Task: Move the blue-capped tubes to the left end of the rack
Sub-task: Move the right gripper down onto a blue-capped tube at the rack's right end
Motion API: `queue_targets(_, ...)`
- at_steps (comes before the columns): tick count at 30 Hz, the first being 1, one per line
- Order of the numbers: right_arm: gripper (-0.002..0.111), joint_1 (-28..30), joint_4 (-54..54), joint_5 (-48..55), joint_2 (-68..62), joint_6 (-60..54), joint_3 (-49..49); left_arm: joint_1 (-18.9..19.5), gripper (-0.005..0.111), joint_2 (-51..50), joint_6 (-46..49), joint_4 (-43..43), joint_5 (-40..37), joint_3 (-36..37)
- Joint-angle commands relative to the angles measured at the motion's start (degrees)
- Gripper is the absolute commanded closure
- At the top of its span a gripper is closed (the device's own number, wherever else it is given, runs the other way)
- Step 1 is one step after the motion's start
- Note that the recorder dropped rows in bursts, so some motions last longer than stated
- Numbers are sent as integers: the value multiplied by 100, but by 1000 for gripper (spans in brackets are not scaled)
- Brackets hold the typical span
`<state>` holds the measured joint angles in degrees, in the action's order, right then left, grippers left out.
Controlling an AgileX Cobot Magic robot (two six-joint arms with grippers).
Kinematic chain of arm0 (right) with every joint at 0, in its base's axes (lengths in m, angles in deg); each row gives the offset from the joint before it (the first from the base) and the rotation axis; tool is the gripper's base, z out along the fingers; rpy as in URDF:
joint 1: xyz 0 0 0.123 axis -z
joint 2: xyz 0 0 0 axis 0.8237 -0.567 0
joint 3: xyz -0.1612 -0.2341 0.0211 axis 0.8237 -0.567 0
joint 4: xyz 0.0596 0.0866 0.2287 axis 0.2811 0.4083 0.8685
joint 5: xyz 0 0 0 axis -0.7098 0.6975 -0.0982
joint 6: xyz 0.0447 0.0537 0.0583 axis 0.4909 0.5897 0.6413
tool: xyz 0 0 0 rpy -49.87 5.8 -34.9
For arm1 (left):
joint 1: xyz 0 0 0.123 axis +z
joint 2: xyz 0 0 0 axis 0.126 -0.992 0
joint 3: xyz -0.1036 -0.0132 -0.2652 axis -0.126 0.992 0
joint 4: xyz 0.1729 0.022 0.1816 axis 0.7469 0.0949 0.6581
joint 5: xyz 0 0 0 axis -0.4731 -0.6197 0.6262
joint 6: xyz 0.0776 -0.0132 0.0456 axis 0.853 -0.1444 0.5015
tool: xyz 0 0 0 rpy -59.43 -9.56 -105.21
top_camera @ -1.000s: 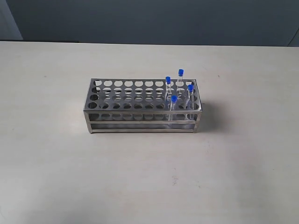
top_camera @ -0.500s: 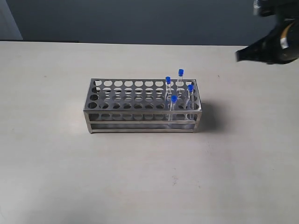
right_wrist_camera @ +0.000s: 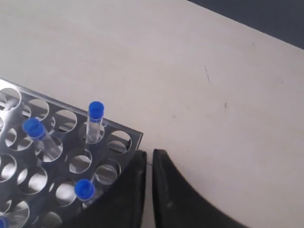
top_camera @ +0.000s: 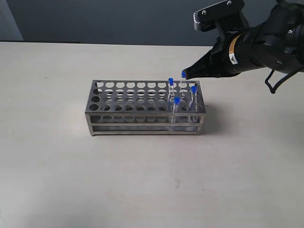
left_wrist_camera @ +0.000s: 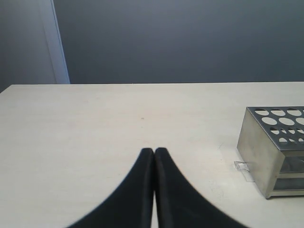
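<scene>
Four tubes stand at right end of rack, none at left end yet. Right gripper pressed together, empty, just beside far tube. Left gripper pressed together, apart from rack. Whole task left.

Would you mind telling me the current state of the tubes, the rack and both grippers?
blue-capped tubes: all four upright in holes at the rack's right end, none moved yet.
rack: standing flat on the table, left-end holes empty.
left gripper: shut, empty, away from the rack.
right gripper: shut, empty, hovering by the rack's right end near the tubes.
</scene>
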<state>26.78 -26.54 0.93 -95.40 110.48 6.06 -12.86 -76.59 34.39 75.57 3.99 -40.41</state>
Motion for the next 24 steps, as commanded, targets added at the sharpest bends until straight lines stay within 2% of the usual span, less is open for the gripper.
queue_targets(1, 80, -50, 187, -99, -185, 30, 23, -33, 106, 31, -14, -15, 25, 19)
queue_targets(3, 67, -138, 219, -99, -305, 20, 23, -33, 106, 31, -14, -15, 25, 19)
queue_targets(5, 62, -230, 219, -124, -433, 19, 23, -33, 106, 31, -14, -15, 25, 19)
queue_targets(13, 81, -563, 238, -207, -561, 19, 23, -33, 106, 31, -14, -15, 25, 19)
queue_targets(24, 81, -563, -44, -10, -573, 55, 23, -33, 106, 31, -14, -15, 25, 19)
